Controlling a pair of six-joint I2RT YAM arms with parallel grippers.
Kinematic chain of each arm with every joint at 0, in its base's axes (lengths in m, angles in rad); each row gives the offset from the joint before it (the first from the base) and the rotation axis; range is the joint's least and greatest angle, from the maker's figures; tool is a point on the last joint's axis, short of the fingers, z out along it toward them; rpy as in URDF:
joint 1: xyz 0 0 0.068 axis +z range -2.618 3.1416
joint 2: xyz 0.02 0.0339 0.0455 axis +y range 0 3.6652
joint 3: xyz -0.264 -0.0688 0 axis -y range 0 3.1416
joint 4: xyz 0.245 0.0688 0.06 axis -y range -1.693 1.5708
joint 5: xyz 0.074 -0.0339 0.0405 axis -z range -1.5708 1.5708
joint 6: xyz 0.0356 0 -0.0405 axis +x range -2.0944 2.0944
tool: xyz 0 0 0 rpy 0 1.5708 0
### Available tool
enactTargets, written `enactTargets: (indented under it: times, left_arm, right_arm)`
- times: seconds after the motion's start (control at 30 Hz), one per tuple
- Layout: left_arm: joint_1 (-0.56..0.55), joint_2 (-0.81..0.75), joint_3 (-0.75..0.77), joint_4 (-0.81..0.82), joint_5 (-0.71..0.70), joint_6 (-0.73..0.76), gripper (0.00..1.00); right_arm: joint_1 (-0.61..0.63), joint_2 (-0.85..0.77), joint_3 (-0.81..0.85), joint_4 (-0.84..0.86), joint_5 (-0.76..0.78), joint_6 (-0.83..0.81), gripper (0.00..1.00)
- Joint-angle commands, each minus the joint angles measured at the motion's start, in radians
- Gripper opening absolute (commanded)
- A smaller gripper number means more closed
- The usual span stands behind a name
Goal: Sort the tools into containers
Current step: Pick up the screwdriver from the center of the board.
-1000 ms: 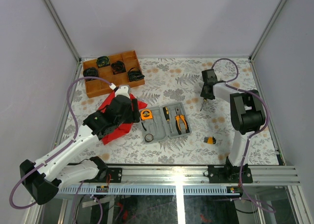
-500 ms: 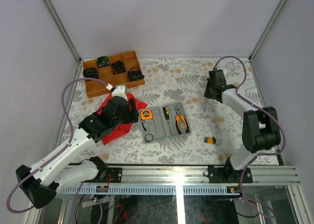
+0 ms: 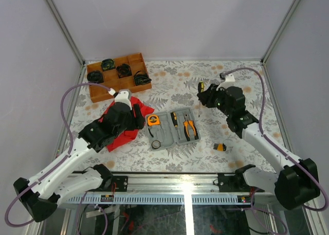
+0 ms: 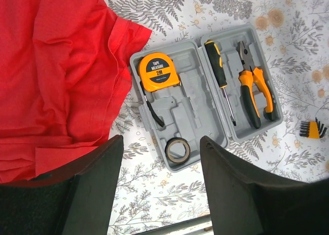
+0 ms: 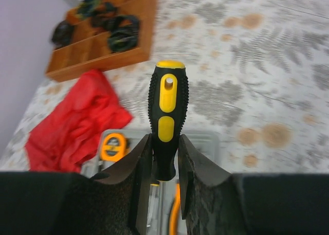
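The right fingers (image 5: pixel 140 178) are closed partway around the black-and-yellow handle of a screwdriver (image 5: pixel 167 111), carried in the air just beyond the far right corner of the grey tool case (image 4: pixel 191 104). It looks light, stiff and long. The ribbed rubber handle should not slip, but the thin shaft can swing, so the present hold on the handle seems right.

Inside the case lie a tape measure (image 4: pixel 157 70), a second screwdriver (image 4: pixel 218 65), pliers (image 4: pixel 253 88) and a roll of tape (image 4: pixel 178 149). These fill several recesses and narrow the way in.

The left fingers (image 4: pixel 97 186) hang spread and empty just left of the case, possibly crowding a descent. A red cloth (image 4: pixel 56 75) lies against the case's left side. A stubby black-yellow piece (image 4: pixel 311 128) sits on the worktop right of the case.
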Motion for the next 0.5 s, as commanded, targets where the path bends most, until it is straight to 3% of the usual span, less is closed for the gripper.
enactTargets:
  times: [0.0, 0.17, 0.47]
  left_arm:
    - [0.004, -0.053, -0.017, 0.035, 0.004, 0.020, 0.60]
    - [0.015, -0.106, -0.031, 0.055, 0.001, 0.014, 0.60]
    - [0.016, -0.163, -0.056, 0.141, 0.139, -0.024, 0.62]
  right_arm:
    - [0.100, -0.060, -0.055, 0.235, -0.073, -0.015, 0.00]
    - [0.193, -0.109, -0.235, 0.497, -0.137, -0.025, 0.00]
    - [0.516, -0.071, -0.410, 0.683, -0.056, -0.331, 0.00]
